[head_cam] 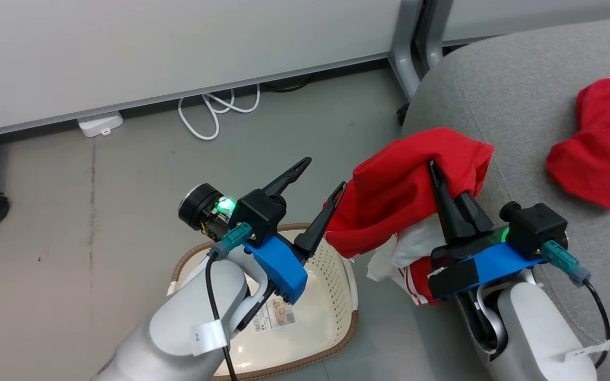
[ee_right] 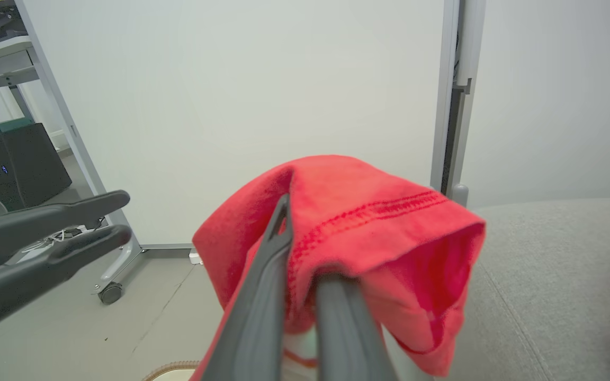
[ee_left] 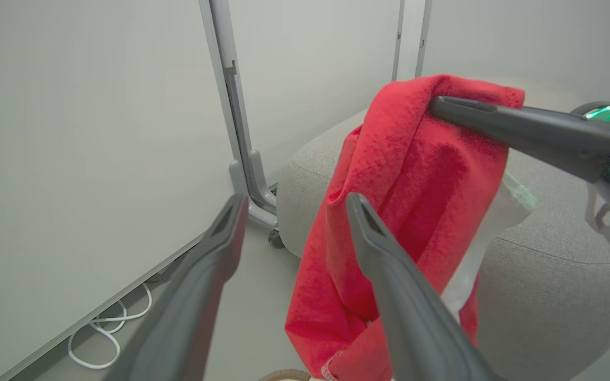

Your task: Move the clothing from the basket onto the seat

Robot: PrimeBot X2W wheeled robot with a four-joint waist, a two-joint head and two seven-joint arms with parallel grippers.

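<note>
My left forearm [head_cam: 178,328] hides much of the basket [head_cam: 331,275]. The garment [head_cam: 389,196] wraps my right fingertips, and a second garment [head_cam: 601,148] is cut off at the right edge. My left jaws stand wide apart, holding nothing, above the basket. My right jaws are clamped on the garment, holding it over the seat's [head_cam: 522,95] left edge, its tail hanging between basket and seat. The second garment lies on the seat. Grey floor [head_cam: 98,211], white cable [head_cam: 211,108] by the wall.
</note>
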